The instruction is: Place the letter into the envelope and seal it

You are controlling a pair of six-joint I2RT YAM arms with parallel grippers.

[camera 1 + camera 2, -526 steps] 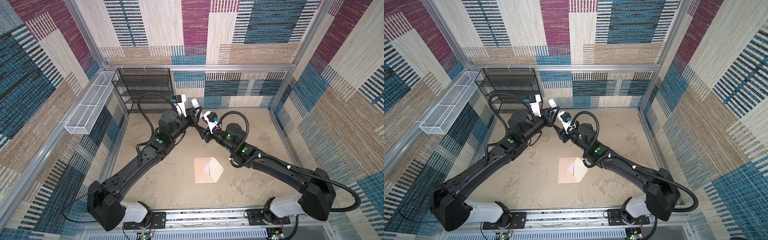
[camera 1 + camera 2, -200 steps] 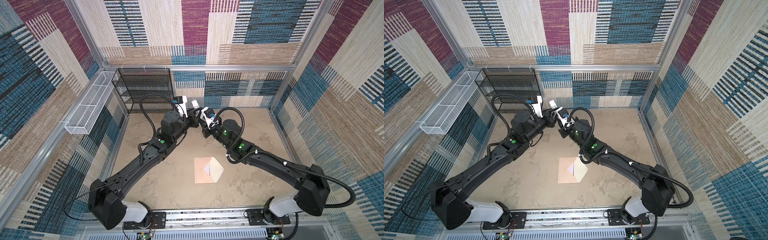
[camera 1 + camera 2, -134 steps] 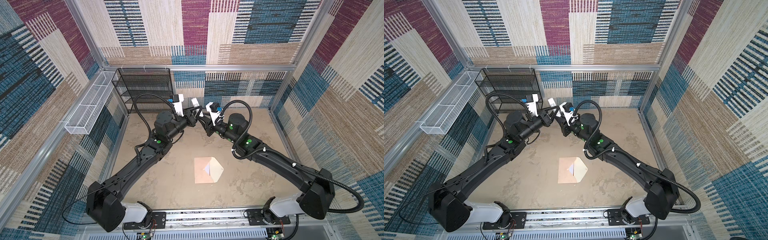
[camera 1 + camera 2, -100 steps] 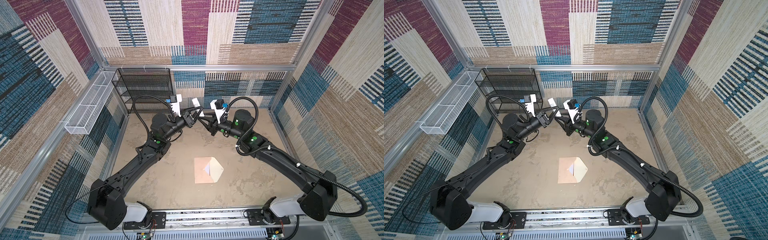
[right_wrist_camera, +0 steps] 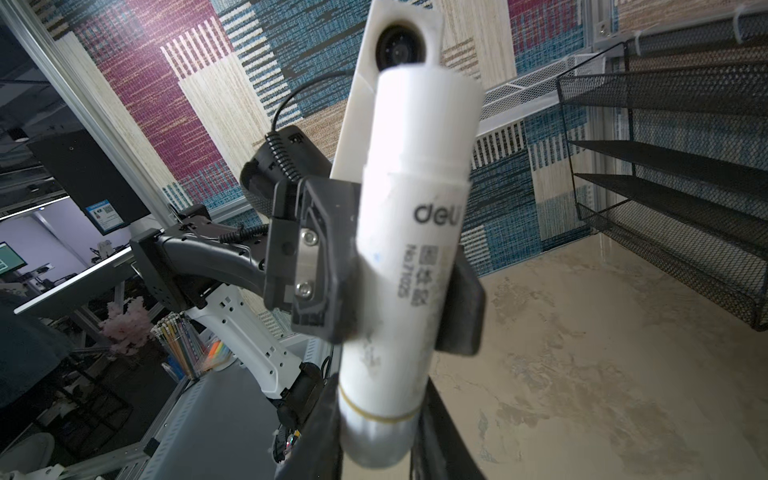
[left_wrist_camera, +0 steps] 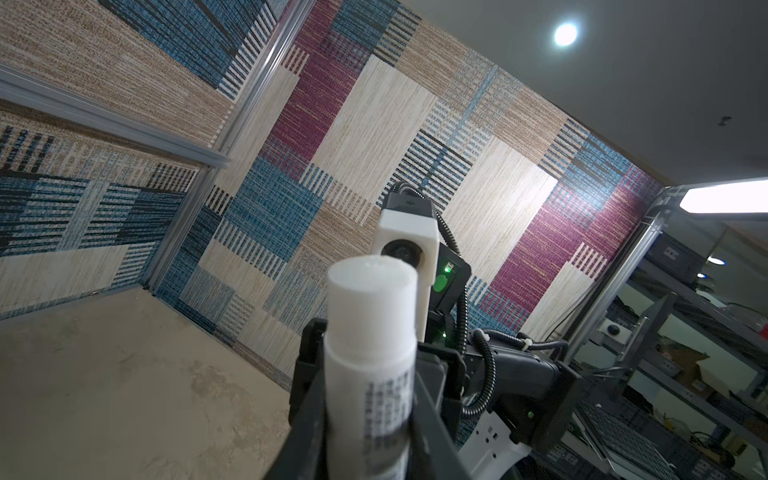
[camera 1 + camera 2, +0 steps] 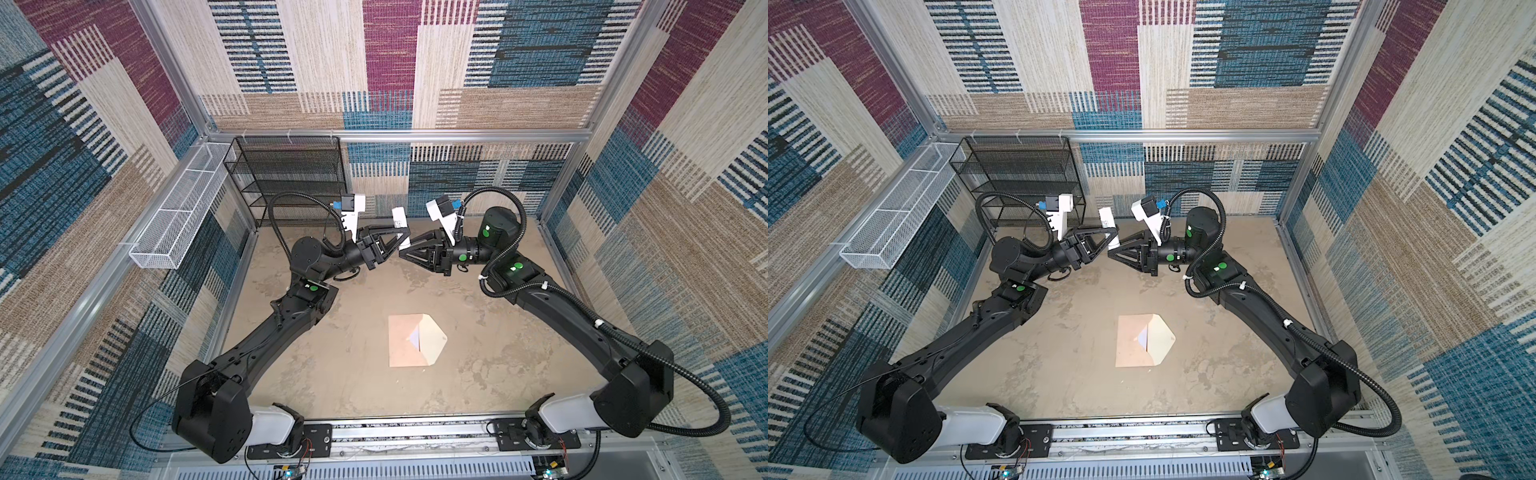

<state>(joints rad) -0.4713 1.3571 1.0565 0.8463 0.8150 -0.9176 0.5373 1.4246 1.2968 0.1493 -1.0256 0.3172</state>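
Currently left pincer [image 6: 369,428] pinches glue tube [image 6: 371,324] mid-body, right pincer [image 5: 376,432] its base; rigid, slick. Mid-counter the envelope [image 7: 401,350], flap open: thin, floppy, probably best lifted by flap tip.

Looked like a robotics lab. Was built as a test cell: aluminium frame [image 7: 457,135], woven patchwork panels [image 7: 390,50] on the walls, mottled tan floor [image 7: 353,395]. Carried two black robot arms [image 7: 266,345] mounted on a rail [image 7: 407,428] along the near edge, each with a white wrist camera [image 7: 353,208]. Kept a black mesh rack [image 7: 291,174] in the far left corner and a white wire basket [image 7: 178,216] on the left wall. Opened beyond the cell onto metal shelving [image 6: 698,307], a desk [image 5: 75,282] with a monitor [image 5: 10,257], a cup of coloured pencils [image 5: 178,349] and a ceiling strip light [image 6: 723,199].
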